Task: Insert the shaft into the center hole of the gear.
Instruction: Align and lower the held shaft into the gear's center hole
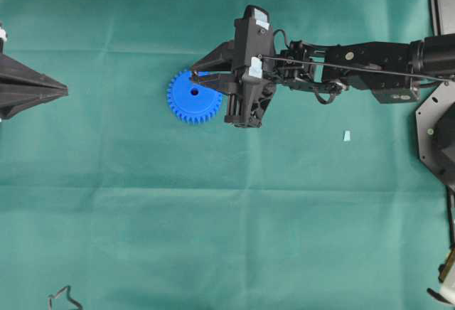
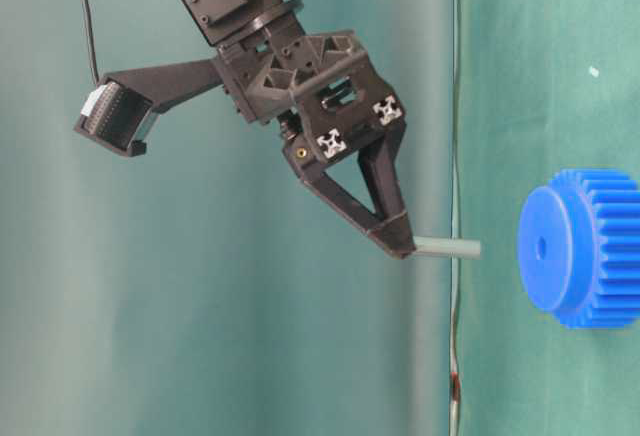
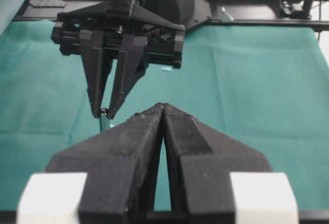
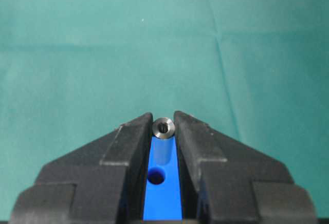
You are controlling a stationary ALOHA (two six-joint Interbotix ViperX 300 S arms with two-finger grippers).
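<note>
Right gripper (image 4: 163,125) clamped on the shaft (image 4: 164,128), pin-tip protruding beyond the fingertips, above the gear (image 1: 194,96) and apart from its face, the center hole (image 4: 156,176) visible between the jaws. Left gripper (image 3: 163,106) fully closed, holding nothing, well apart at the left edge overhead. Gap between shaft and gear evident only at table level; green cloth (image 1: 213,239) beneath, small pale scrap (image 1: 347,136) beyond.
</note>
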